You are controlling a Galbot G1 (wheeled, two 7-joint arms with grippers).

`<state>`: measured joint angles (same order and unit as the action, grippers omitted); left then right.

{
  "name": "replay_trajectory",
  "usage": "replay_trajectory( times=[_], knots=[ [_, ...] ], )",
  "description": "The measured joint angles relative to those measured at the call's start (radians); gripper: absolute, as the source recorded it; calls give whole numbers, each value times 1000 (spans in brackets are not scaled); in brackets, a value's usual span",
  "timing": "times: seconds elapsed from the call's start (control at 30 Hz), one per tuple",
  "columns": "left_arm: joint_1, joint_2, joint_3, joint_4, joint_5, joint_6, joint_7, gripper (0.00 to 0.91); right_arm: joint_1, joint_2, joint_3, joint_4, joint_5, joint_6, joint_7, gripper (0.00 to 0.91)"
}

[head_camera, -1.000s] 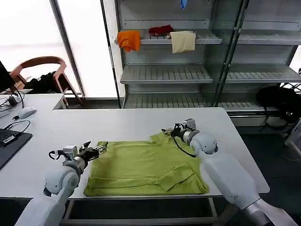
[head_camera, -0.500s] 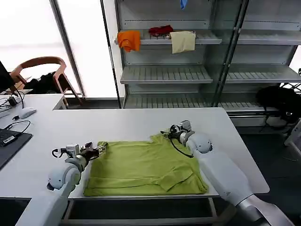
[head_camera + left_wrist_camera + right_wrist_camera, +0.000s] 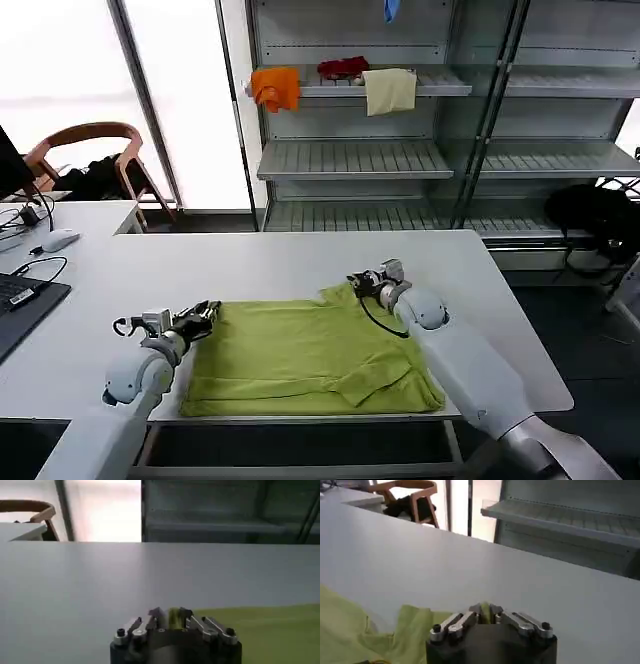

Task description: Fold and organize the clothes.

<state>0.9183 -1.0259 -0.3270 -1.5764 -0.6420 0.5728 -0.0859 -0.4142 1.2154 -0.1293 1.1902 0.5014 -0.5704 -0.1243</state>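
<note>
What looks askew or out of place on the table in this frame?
Nothing stands out. The lime-green T-shirt lies partly folded on the table, its far corners pinched by the left tool and right tool.

T-shirt [image 3: 310, 350]: plain lime green, frame centre.
Worktop [image 3: 260, 270]: white.
Orange cloth [image 3: 275, 86]: upper shelf, top centre.
Cream cloth [image 3: 389, 89]: beside it.
Red cloth [image 3: 342, 67]: between them.
Chair [image 3: 90, 150]: brown, left.

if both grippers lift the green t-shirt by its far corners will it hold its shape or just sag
The green T-shirt will probably sag: it lies flat with soft wrinkles, like thin fabric. It is likely light, since the left gripper and right gripper each pinch only a small bit. Its folded sleeve may fall open.
</note>
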Motion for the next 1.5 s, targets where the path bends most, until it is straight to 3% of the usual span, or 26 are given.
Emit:
replay_trajectory(
  times=[0.73,1.5],
  knots=[
    [9,19,-14,-34,1,-38,-25,0,2,-26,12,84,10,72,24,0],
    [174,120,-89,-314,-46,-59,-43,0,-169,-227,88,432,133,50,51,0]
  ],
)
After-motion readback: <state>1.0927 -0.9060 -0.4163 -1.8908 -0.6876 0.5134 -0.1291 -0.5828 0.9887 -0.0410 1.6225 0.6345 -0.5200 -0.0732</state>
